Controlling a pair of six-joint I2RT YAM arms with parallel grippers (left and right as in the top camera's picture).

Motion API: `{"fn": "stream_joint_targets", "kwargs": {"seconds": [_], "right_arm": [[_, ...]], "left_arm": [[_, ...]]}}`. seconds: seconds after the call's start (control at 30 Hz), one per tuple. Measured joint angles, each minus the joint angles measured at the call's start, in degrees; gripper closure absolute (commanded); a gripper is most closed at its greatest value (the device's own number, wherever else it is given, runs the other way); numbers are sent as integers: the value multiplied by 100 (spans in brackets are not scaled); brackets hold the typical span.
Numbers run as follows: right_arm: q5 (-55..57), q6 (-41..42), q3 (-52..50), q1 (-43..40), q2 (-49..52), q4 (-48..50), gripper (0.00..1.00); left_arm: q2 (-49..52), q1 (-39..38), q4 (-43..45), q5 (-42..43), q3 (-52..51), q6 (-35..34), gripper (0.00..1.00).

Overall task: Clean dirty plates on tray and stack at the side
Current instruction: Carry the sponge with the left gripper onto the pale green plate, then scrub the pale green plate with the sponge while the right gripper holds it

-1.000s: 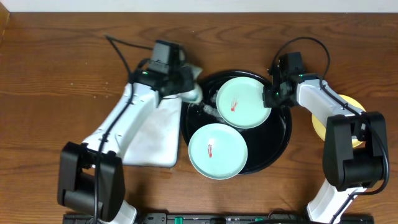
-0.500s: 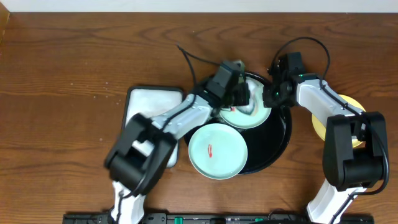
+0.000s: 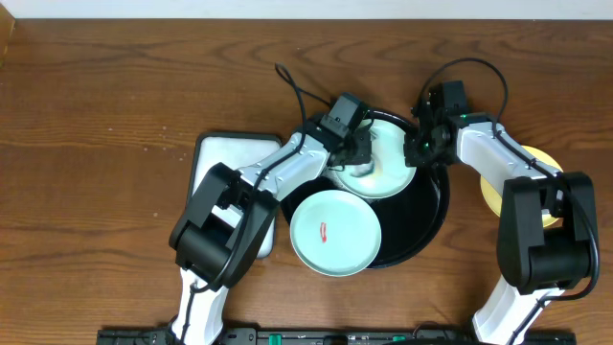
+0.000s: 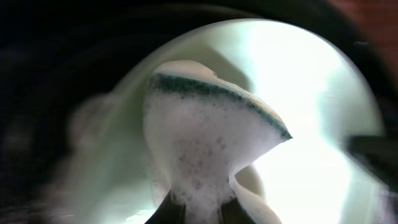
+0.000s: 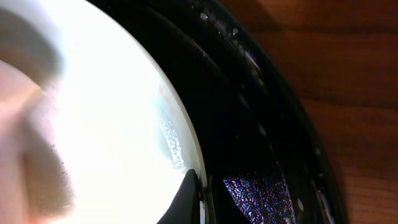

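Note:
Two mint green plates lie on the black tray. The far plate has my left gripper over its centre, shut on a white sponge with a green scouring layer that presses on the plate. My right gripper is shut on this plate's right rim. The near plate carries a small red smear at its centre. The yellow plate lies on the table right of the tray, partly under my right arm.
A white rectangular sponge dish sits on the table left of the tray, partly under my left arm. Bare wooden table surrounds the tray.
My left gripper carried the sponge from the dish at the left onto the far green plate; the red smear there is now covered. My right gripper has not moved.

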Motion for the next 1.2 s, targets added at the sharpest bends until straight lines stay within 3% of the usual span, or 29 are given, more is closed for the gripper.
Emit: {"fn": "stream_joint_targets", "kwargs": {"seconds": [0.17, 0.33, 0.8, 1.03, 1.2], "right_arm": [[0, 0, 0, 0, 0, -4, 99], [0, 0, 0, 0, 0, -4, 99], [11, 2, 4, 0, -2, -37, 99], [0, 2, 4, 0, 0, -50, 99], [-2, 2, 4, 0, 0, -50, 99]], "left_arm": [[0, -114, -280, -719, 157, 586, 93], [9, -256, -264, -850, 166, 549, 92], [282, -553, 485, 846, 188, -931, 93], [275, -457, -256, 973, 374, -953, 93], [234, -201, -1235, 487, 603, -671, 93]]}}
